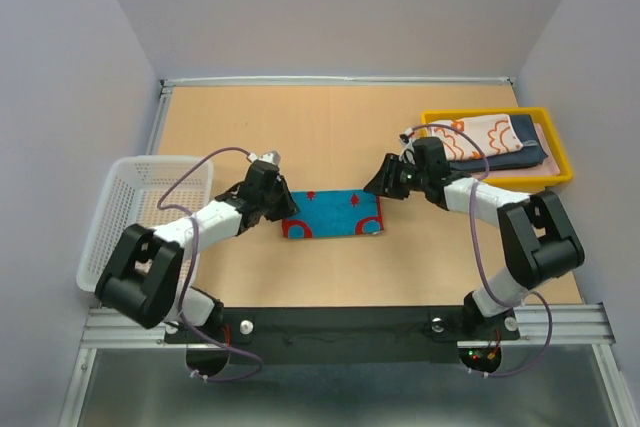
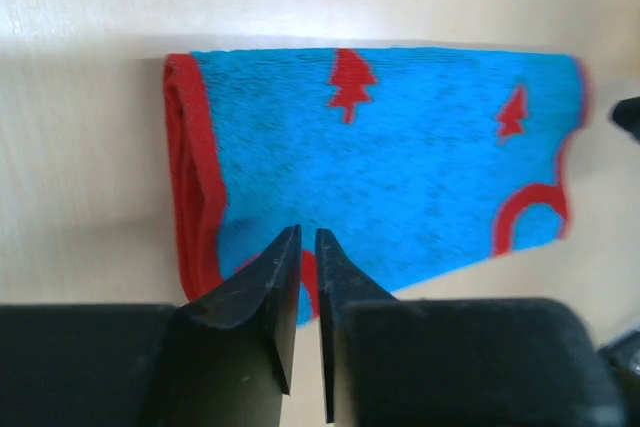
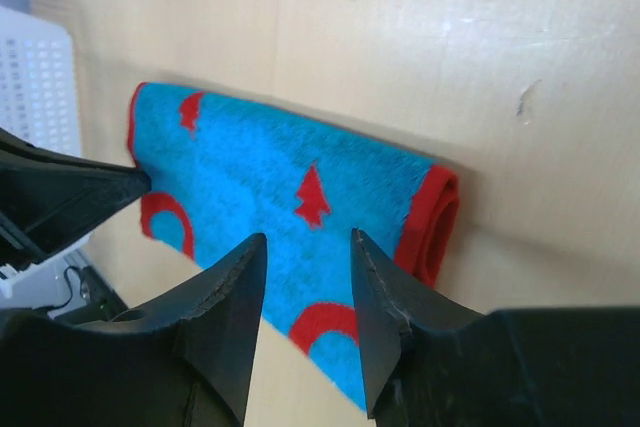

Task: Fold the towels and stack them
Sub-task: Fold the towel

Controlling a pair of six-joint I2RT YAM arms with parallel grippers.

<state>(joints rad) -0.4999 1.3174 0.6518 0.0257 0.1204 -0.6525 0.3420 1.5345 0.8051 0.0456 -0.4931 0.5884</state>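
A folded blue towel with red trim and red tree shapes point(image 1: 333, 215) lies flat at the table's middle; it also shows in the left wrist view point(image 2: 400, 167) and the right wrist view point(image 3: 270, 177). My left gripper point(image 1: 287, 209) hovers at its left end, jaws nearly together with no cloth between them point(image 2: 308, 237). My right gripper point(image 1: 379, 185) is open and empty over its right end point(image 3: 308, 239). An orange-and-white patterned towel point(image 1: 475, 137) lies folded on a dark navy towel point(image 1: 530, 155) in the yellow tray.
The yellow tray point(image 1: 497, 113) stands at the back right, just behind my right arm. A white mesh basket point(image 1: 120, 187) stands at the left edge and shows in the right wrist view point(image 3: 35, 77). Grey walls enclose the table.
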